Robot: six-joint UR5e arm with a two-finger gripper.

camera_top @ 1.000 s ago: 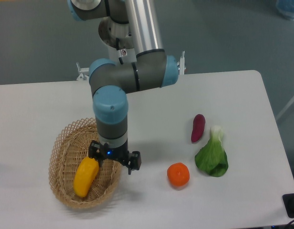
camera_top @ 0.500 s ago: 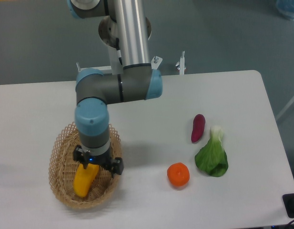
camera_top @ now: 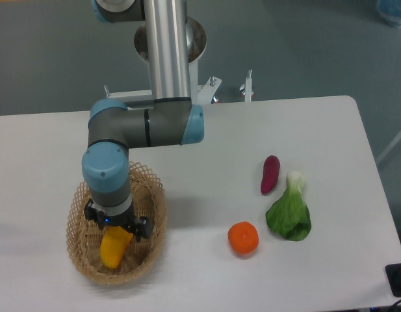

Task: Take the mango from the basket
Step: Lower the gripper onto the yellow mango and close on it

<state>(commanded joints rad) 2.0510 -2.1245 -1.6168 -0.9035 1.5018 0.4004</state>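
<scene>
I've swung left across the basket (camera_top: 80, 260) over the last sec: my wrist was near its right rim, w/ the jaws (camera_top: 116, 229) off to the right of the mango (camera_top: 115, 247); now they sit right over the fruit's far end. The mango hasn't moved. It lies inside the basket, near-left part of the tabletop (camera_top: 206, 273), long axis running near-left to far-right, its near half showing below my wrist. My jaws' state: open. The fingertips are spread over the fruit, not closing yet. No sign of lift, though; the mango looks to be resting on the wicker.

Meaning for the task: lateral approach looks done, I'm lined up approx over the target. My read is what's left is final descent, close on the fruit, then raise it clear of the rim. The skin looks smooth and the shape tapers, so a grip near the end could slip; closer to mid-body prob safer.

Orange (camera_top: 243, 238), purple veg (camera_top: 270, 174) and leafy green (camera_top: 290, 213) sit well apart, right side, not in play.
</scene>
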